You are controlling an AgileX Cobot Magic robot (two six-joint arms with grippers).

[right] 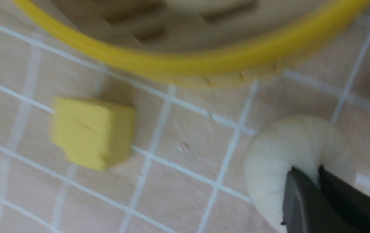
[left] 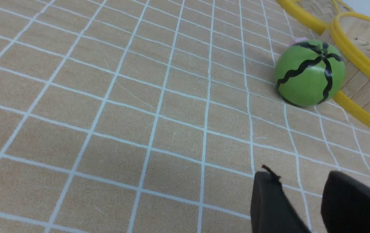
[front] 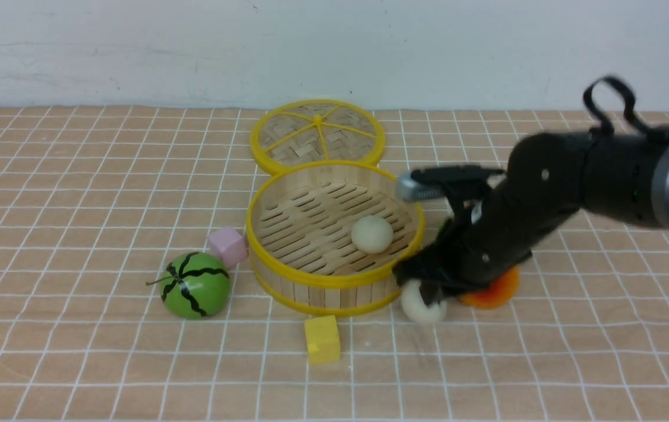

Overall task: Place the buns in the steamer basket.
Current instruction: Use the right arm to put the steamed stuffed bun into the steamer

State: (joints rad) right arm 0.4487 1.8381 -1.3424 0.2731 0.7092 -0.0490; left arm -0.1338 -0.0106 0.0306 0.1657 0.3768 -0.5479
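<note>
Bamboo slats and yellow rims make the steamer basket (front: 334,281) the centre of the surface (front: 77,363). Its woven lid (front: 317,138) lies flat just behind it, so the top is open for dropping things in. The first bun (front: 372,234) sits on the slatted floor, over toward the right side.

The second bun (front: 422,302) is held up off the surface just outside the basket's near-right wall, with the right pincer (right: 316,171) on it from above. In the right wrist view the two dark fingers stand close together with their tips sunk into the soft top, pinching the bun so that it bulges around them. I'd guess that narrow bite suits the spot. The orange-red pear (front: 490,293) lies just beside the bun under the arm and the basket wall is close on the other side, which leaves little room to straddle it widely.

I cannot find a third bun; the arm may be hiding it.

The left pincer (left: 298,184) hangs low with its fingers spread and nothing between them. It is near the striped green melon (front: 195,285), apparently parked out of the way. The yellow cube (front: 322,339) in front of the basket and the pink cube (front: 227,246) at its left look clear of any lift over the rim, which I take to be the next move.
</note>
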